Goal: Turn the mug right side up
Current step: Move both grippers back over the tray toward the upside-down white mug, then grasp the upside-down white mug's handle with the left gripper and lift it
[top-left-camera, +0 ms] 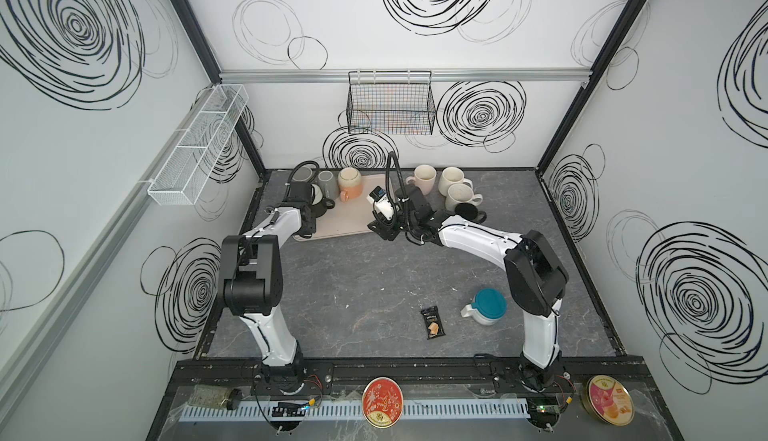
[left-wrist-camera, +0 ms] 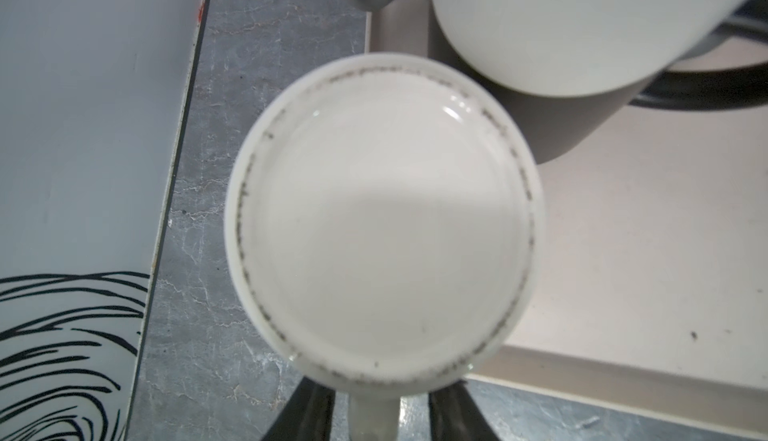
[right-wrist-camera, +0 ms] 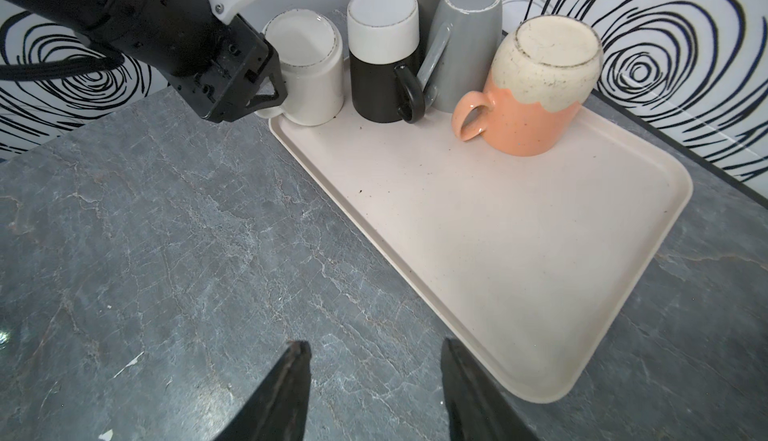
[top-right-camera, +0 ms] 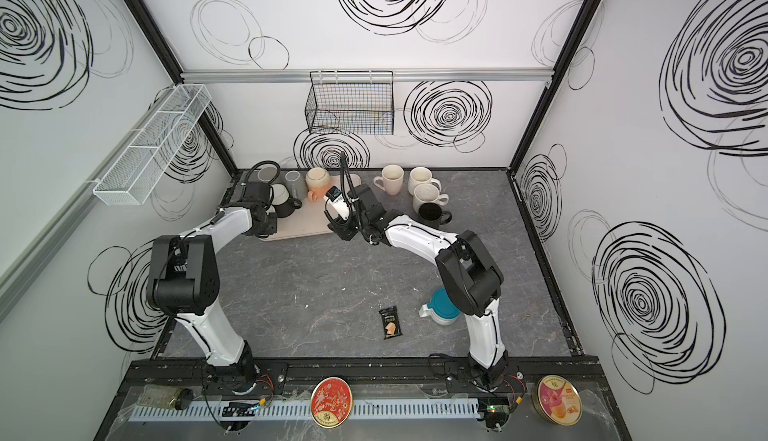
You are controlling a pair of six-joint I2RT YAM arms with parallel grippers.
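Base-up on the corner of a pale beige plastic tray (right-wrist-camera: 498, 252): white glazed ceramic mug (left-wrist-camera: 382, 227), handle (left-wrist-camera: 374, 422) jutting past the tray's edge over the grey marbled tabletop (right-wrist-camera: 166, 231). Astride that handle, left gripper (left-wrist-camera: 380, 393), black fingers on either side with slivers of gap showing, not clamped. Just beside, likewise inverted on the tray: black mug with white base (right-wrist-camera: 382, 52), tall grey mug (right-wrist-camera: 465, 44), orange mug with cream base (right-wrist-camera: 536, 98). Above bare tabletop beside the tray's edge, right gripper (right-wrist-camera: 374, 345), jaws spread, holding nothing.
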